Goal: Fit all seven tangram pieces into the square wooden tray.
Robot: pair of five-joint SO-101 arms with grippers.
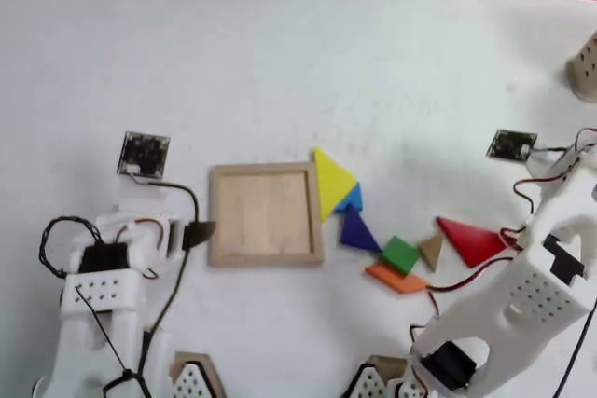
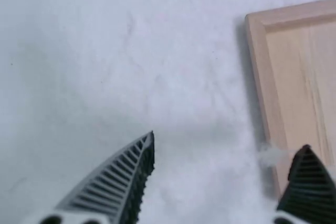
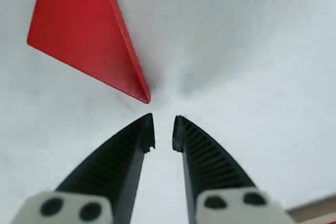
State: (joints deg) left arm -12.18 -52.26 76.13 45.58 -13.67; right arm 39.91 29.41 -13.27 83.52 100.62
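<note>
The square wooden tray (image 1: 266, 214) lies empty at the table's middle. To its right lie a yellow triangle (image 1: 332, 182), a light blue triangle (image 1: 351, 199), a dark blue triangle (image 1: 357, 230), a green square (image 1: 400, 253), an orange parallelogram (image 1: 395, 278), a tan triangle (image 1: 431, 250) and a red triangle (image 1: 471, 240). My left gripper (image 2: 228, 148) is open low over the table at the tray's left rim (image 2: 260, 77), one fingertip (image 2: 307, 156) over that rim. My right gripper (image 3: 163, 124) sits just off a corner of the red triangle (image 3: 79, 30), fingers nearly together with nothing between them.
Two small circuit boards (image 1: 145, 154) (image 1: 511, 144) with trailing cables are mounted on the arms. A wooden object (image 1: 586, 67) stands at the far right edge. Two white-and-wood stands (image 1: 191, 375) (image 1: 382, 375) sit at the near edge. The white table (image 1: 280, 72) stretches behind the tray.
</note>
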